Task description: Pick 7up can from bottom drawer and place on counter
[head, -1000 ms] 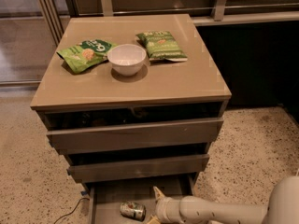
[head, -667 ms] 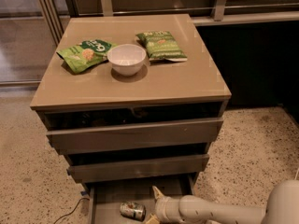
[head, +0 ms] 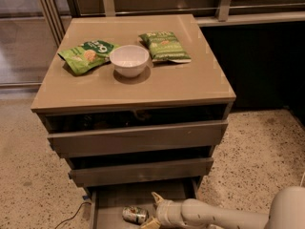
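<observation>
The 7up can [head: 135,214] lies on its side on the grey floor of the open bottom drawer [head: 109,202], near its front. My gripper [head: 153,210] reaches into the drawer from the right on a white arm. Its tan fingertips [head: 157,197] sit just right of the can, spread apart, one above and one below at the frame's bottom edge. They do not hold the can. The counter [head: 162,82] is the glossy taupe top of the cabinet, far above the gripper.
On the counter stand a white bowl [head: 129,60] and two green snack bags, one left [head: 87,55] and one right [head: 164,46]. Two wider drawers [head: 138,137] stick out above the bottom one. A dark cable [head: 71,215] lies on the speckled floor at left.
The gripper has hardly moved; the arm's rear part has slid slightly left. The can lies where it was.
</observation>
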`<state>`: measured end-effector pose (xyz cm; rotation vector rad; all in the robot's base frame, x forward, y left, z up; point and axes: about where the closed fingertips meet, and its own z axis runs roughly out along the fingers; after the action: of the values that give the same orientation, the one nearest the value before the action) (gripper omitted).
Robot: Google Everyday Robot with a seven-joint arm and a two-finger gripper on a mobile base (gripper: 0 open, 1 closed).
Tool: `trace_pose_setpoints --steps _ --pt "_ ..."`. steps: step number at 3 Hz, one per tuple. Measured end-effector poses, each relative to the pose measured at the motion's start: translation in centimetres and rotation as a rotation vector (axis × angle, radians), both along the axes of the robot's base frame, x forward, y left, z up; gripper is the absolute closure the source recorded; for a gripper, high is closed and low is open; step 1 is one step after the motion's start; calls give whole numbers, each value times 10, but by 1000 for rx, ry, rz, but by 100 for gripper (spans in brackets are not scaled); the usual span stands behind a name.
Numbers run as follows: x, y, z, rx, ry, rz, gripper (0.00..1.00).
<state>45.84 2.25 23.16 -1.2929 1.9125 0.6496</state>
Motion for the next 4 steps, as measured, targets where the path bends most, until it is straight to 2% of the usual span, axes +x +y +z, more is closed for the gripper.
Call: trace_pose_setpoints --steps 1,2,3,4 --pt "0 3 -4 9 2 -1 26" --pt "0 4 -5 11 3 0 26" --pt "-4 8 -14 12 8 9 21" --pt "-13 19 -38 20 0 27 25"
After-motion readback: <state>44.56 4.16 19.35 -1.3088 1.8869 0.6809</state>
